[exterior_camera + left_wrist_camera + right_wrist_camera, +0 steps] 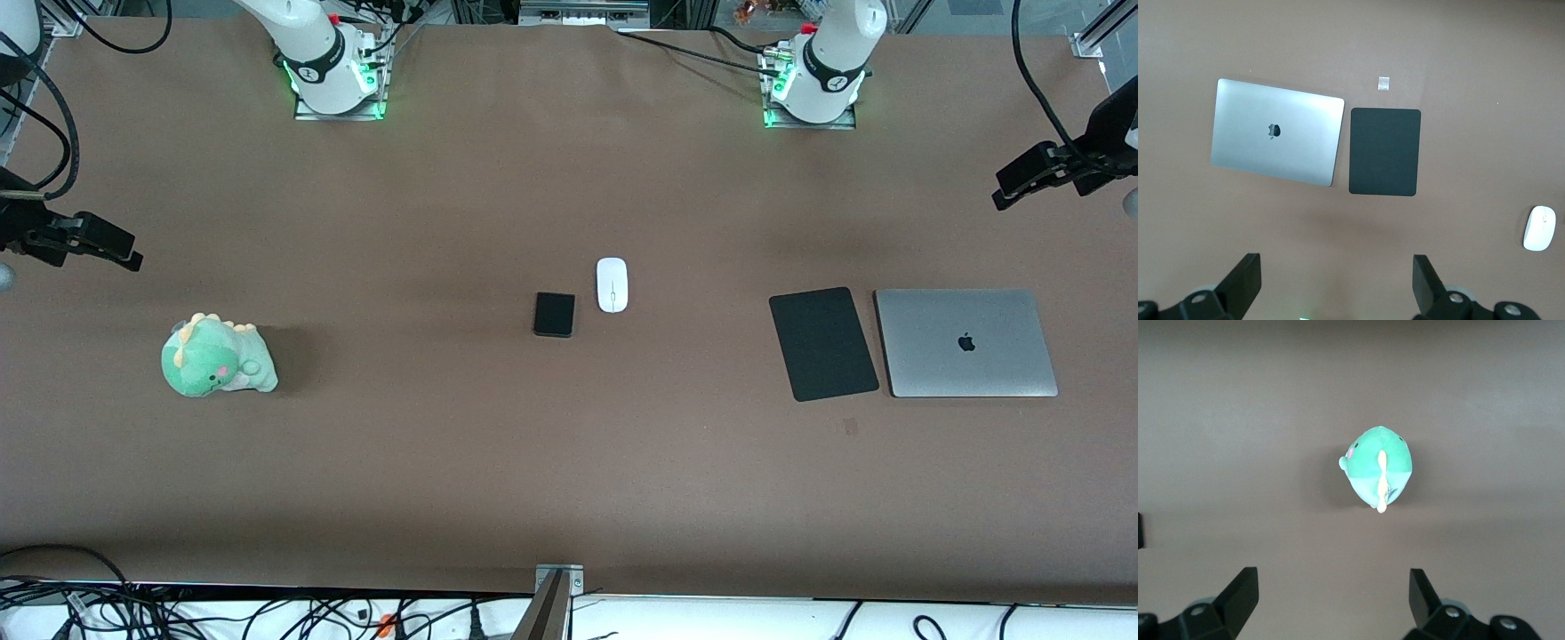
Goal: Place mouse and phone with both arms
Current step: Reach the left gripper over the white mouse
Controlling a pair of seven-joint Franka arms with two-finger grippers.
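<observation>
The brown table (569,462) carries everything, and nothing on it is being held. Its largest item is a closed silver laptop (965,342) lying flat toward the left arm's end of the table. Just beside it, on the side toward the table's middle and not quite touching, lies a thin black mouse pad (823,343), slightly askew. A small pale square of tape (1383,83) sits on the table near the pad's corner, closer to the front edge.

Toward the right arm's end of the table stands a green plush dinosaur (217,357), well apart from everything else.

Near the middle of the table lie the two small items. The phone (554,314) lies flat, and the mouse (612,284) lies just beside it, apart from it, slightly farther from the front edge and on the side toward the left arm's end.

The left tool (1338,283) hangs in the air over the bare table next to the laptop and mouse pad, its fingers (1245,280) spread wide and empty. The right tool (1331,600) hangs over the table near the dinosaur, fingers (1241,597) likewise spread wide with nothing between them.
</observation>
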